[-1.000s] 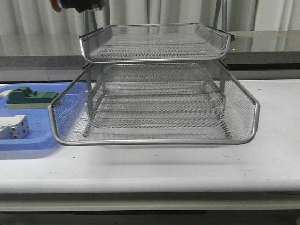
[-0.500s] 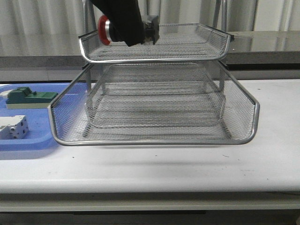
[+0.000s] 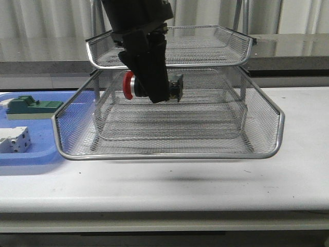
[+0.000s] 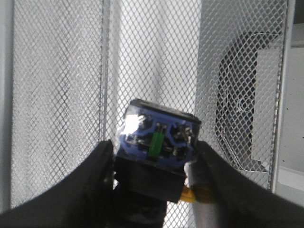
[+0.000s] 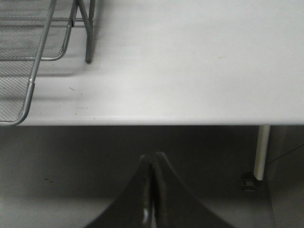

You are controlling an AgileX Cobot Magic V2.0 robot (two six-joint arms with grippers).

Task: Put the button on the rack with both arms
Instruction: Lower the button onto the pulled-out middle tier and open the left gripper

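My left gripper [image 3: 157, 91] is shut on the button [image 3: 132, 85], whose red mushroom head points left. It holds the button over the pulled-out middle tray of the silver wire-mesh rack [image 3: 169, 154], below the top tray's front edge. In the left wrist view the button's blue end with the green part [image 4: 159, 135] sits between my fingers, above the mesh [image 4: 57, 95]; that gripper [image 4: 154, 156] is clamped on it. My right gripper [image 5: 152, 161] is shut and empty, off the table's front edge, out of the front view. A corner of the rack [image 5: 28, 90] shows there.
A flat blue tray [image 3: 31, 157] lies left of the rack with a green block [image 3: 31, 107] and a white-grey terminal block [image 3: 15, 140] in it. The white table [image 3: 205, 185] runs in front of the rack; a table leg [image 5: 261, 152] shows below its edge.
My left arm came in from the upper left and dropped, carrying the button from above the top tray down in front of it, to over the middle tray.
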